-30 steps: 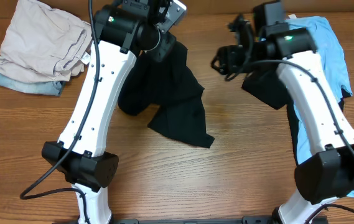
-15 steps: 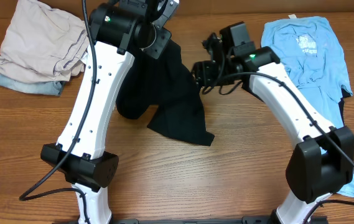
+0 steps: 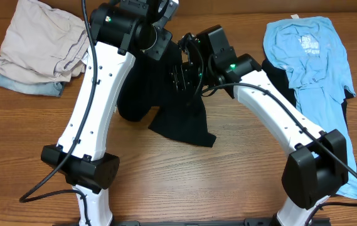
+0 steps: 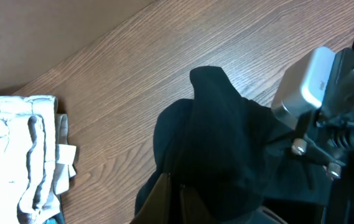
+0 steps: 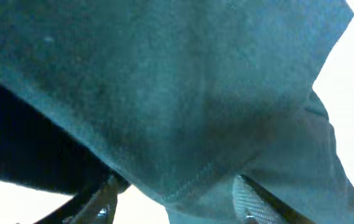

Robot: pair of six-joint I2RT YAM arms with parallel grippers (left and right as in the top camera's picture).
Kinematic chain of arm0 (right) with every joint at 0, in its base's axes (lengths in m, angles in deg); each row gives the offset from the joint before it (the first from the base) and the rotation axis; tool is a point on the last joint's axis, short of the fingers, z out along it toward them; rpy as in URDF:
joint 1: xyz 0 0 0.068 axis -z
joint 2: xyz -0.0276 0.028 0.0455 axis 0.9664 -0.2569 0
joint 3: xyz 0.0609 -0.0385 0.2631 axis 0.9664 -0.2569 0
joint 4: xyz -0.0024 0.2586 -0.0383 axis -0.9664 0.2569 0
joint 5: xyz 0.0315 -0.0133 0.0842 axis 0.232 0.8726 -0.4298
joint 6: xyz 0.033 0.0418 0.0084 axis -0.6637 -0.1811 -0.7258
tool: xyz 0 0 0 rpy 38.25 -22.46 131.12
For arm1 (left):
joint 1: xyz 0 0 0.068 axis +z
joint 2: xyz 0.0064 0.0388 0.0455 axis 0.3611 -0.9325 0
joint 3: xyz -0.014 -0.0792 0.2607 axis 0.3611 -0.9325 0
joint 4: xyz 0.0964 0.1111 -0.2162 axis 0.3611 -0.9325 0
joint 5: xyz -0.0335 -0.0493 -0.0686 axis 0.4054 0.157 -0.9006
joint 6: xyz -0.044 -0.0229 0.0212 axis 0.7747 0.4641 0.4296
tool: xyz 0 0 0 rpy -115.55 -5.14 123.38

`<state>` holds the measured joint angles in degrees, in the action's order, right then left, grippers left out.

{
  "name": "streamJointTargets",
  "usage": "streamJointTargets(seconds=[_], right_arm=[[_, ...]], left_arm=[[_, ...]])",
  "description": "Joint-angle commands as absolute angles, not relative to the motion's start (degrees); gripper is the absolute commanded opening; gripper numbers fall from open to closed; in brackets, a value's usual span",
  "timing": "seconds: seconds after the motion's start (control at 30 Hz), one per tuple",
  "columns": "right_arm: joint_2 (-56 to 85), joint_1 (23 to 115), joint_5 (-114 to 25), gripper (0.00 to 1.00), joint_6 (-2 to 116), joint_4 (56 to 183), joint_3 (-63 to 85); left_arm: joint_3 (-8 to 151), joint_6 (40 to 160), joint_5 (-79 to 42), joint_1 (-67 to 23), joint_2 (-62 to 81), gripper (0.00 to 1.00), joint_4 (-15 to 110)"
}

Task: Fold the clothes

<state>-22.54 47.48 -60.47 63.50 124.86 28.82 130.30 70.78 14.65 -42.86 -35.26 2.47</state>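
A: So, the left hand (image 3: 167, 11), what is it doing?

B: It is clamped on the black cloth (image 3: 179, 119), top centre of the overhead view. In its own wrist view the fingers (image 4: 153, 198) are pinched together at the bottom edge, with cloth bunched around them.

A: And the cloth itself?

B: It hangs from that hand in the upper middle of the frame. Its lower part spreads on the worktop (image 3: 228, 182) toward the centre, one corner pointing lower right.

A: The right hand (image 3: 182, 74)?

B: Open. Its two fingers (image 5: 105, 202) stand apart at the bottom of its own view, with a stitched hem of the cloth just above the gap. Whether they touch the fabric I cannot tell. From overhead it sits against the cloth's right side, just below the left hand.

A: Anything else on the worktop?

B: A blue shirt (image 3: 307, 50) lies spread in the upper right, over something dark (image 3: 278, 72). A beige pile (image 3: 40, 41) sits in the upper left, well apart from the cloth, with a pale blue piece (image 3: 31, 86) under its lower edge.
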Motion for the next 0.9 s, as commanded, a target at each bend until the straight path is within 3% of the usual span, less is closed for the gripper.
streamJointTargets(seconds=[0.0,0.13,0.53,0.67,0.87], right_arm=[[-23.9,46.1,-53.3,0.40,63.3,123.8,28.6],[-24.2,46.6,-46.4,0.04,63.1,122.7,28.6],[-15.1,53.8,-42.5,0.04,66.8,125.5,39.2],[-10.1,54.8,-42.5,0.04,69.2,129.2,44.0],[-4.7,54.8,-42.7,0.04,70.7,132.9,46.8]], left_arm=[[132.1,71.6,14.8,-42.5,-35.1,0.04,2.5],[132.1,71.6,15.2,-42.5,-35.1,0.04,2.2],[135.0,71.5,19.6,-41.3,-33.1,0.08,2.2],[137.0,71.5,19.8,-40.7,-31.9,0.26,2.2],[137.9,71.5,19.2,-40.5,-29.8,0.35,2.3]])
